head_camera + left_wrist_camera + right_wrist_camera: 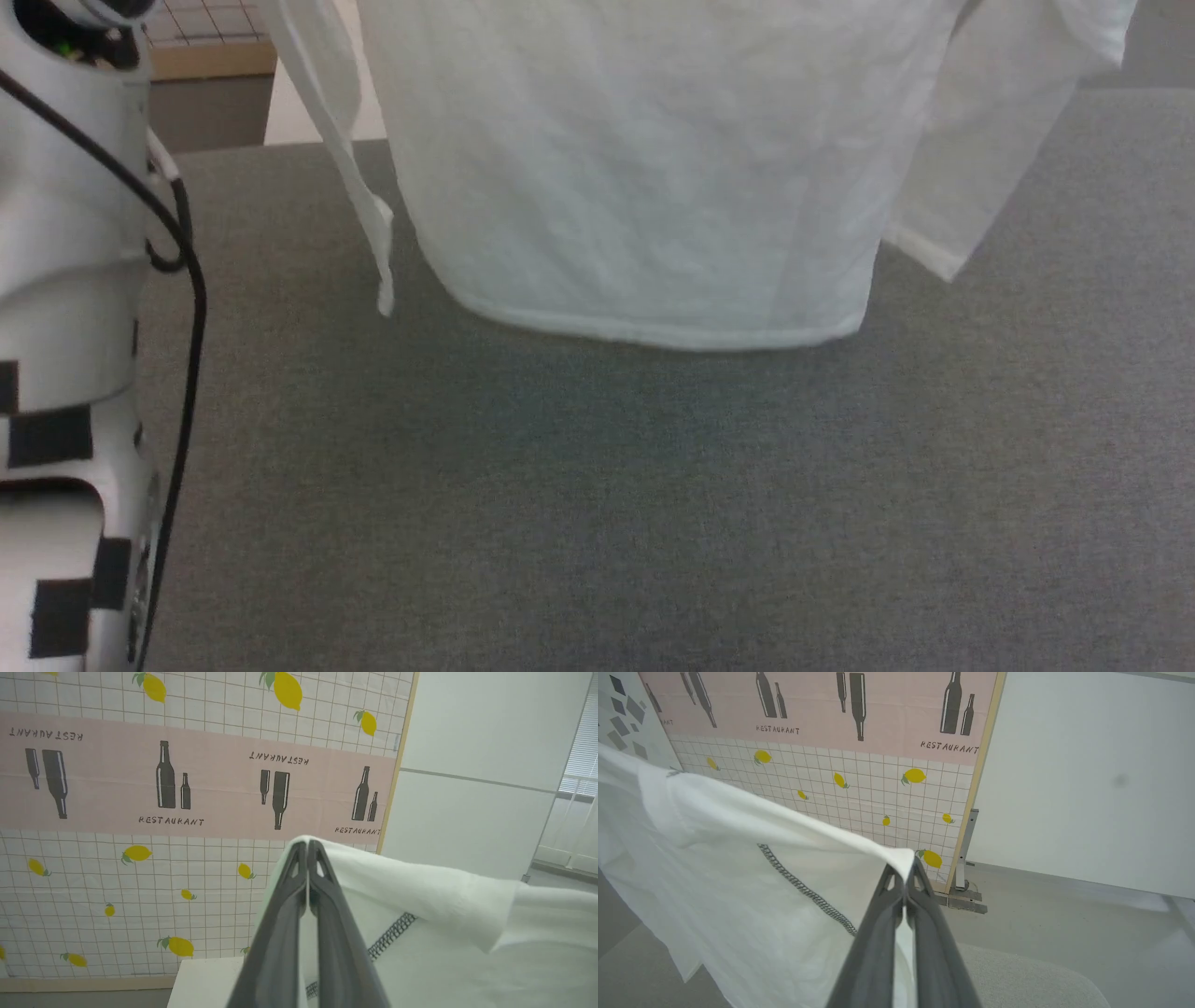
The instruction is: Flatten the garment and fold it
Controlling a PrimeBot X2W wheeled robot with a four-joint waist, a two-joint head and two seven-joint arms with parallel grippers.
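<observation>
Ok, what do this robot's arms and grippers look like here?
The left arm has a glossy white rounded casing with black rectangular markings and a thin black cable running down it. The left gripper and right gripper match: each has two long, dark grey fingers that taper to narrow tips, with small triangular cut-outs near the ends.

A: The garment (653,187) reads plain white, with a dark grey zigzag seam (803,889) running across it.
B: And the table (597,523) under it is flecked grey.
A: The screen (93,882) behind carries a white grid, yellow lemons and a pink band of dark bottles.
B: White forearm (65,327), black squares.
</observation>
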